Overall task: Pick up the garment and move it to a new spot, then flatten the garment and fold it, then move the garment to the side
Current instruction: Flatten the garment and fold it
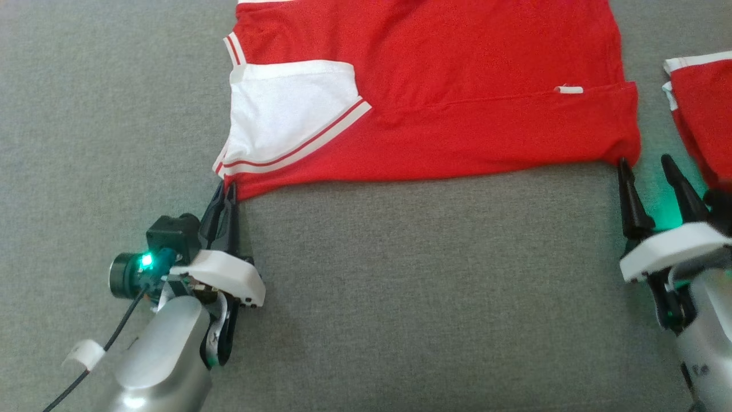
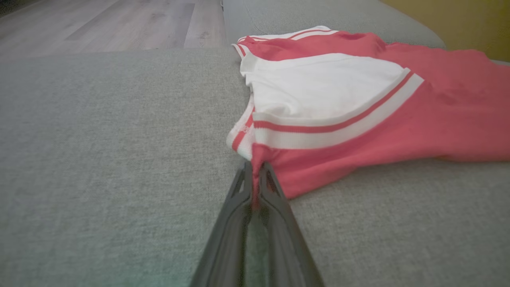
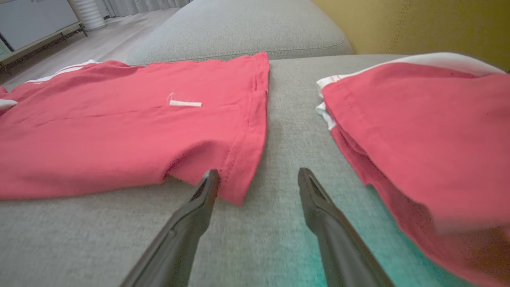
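The garment (image 1: pixel 446 103) is a red shirt with a white, red-striped sleeve, spread flat on the grey cushion. My left gripper (image 1: pixel 226 191) is shut on its near left corner; in the left wrist view the red hem (image 2: pixel 279 175) is pinched between the closed fingers of this gripper (image 2: pixel 255 169). My right gripper (image 1: pixel 646 166) stands open at the near right corner, its left fingertip touching the hem. In the right wrist view that corner of the garment (image 3: pixel 239 183) lies between the spread fingers of the right gripper (image 3: pixel 259 175), next to the left one.
A second red garment (image 1: pixel 703 114) with white trim lies close to the right of my right gripper, also seen as a folded pile (image 3: pixel 418 131). The grey cushion (image 1: pixel 400 297) extends toward me. A yellow backrest (image 3: pixel 418 24) rises behind; wood floor (image 2: pixel 99 24) lies beyond the cushion's far edge.
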Motion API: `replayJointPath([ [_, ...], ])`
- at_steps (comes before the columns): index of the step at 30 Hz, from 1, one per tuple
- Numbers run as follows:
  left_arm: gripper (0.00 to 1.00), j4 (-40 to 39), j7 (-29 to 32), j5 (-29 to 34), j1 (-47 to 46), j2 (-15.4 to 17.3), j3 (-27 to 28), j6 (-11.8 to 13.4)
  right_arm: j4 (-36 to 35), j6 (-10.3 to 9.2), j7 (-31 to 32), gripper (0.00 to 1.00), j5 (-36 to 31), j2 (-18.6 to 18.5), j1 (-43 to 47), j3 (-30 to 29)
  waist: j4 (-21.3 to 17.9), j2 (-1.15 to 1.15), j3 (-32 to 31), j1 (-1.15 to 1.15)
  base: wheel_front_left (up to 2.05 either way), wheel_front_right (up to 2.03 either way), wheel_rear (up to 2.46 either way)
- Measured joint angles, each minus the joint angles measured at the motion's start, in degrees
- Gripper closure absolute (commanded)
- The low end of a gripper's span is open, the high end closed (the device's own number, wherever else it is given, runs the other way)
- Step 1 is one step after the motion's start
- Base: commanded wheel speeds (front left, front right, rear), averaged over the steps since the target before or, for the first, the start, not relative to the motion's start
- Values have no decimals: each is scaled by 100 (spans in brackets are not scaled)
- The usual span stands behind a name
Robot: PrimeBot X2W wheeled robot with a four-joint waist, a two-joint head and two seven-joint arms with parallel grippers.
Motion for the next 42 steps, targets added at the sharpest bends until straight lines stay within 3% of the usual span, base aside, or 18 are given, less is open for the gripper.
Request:
replayJointPath([
  [5, 100, -37, -1, 52, -27, -2, -71, -1, 528, 0, 85, 0, 36, 108, -449, 113, 77, 0, 50, 0, 0, 0, 0],
  [6, 100, -38, -1, 51, -44, -3, -80, -2, 625, 0, 130, 11, 62, 131, -497, 157, 92, 0, 58, 0, 0, 0, 0],
  [8, 100, -40, -1, 52, -85, -3, -98, -4, 746, 0, 182, 87, 135, 147, -571, 216, 121, 0, 68, 0, 0, 0, 0],
  [9, 100, -42, -1, 52, -109, -3, -100, -14, 780, 0, 214, 100, 188, 144, -606, 248, 135, 0, 68, 0, 0, 0, 0],
  [14, 100, -108, -83, 85, -118, 15, -99, -16, 825, 0, 263, 100, 492, 94, -641, 488, 180, 0, -34, 0, 0, 0, 0],
  [19, 100, -314, -103, 81, 70, 131, -87, 37, 692, 0, 263, 100, 843, -182, -306, 740, 179, 0, -263, 0, 0, 0, 0],
  [30, 100, -1134, -8, -149, 1613, 391, -160, 302, 4, 0, 244, 100, 1334, -739, 992, 1039, 172, 0, -970, -1, 0, 0, 0],
  [42, 100, -1956, 56, -335, 2942, 423, -323, 666, -377, 0, 192, 100, 1270, -871, 2050, 714, 236, 0, -1321, -1, 0, 0, 0],
])
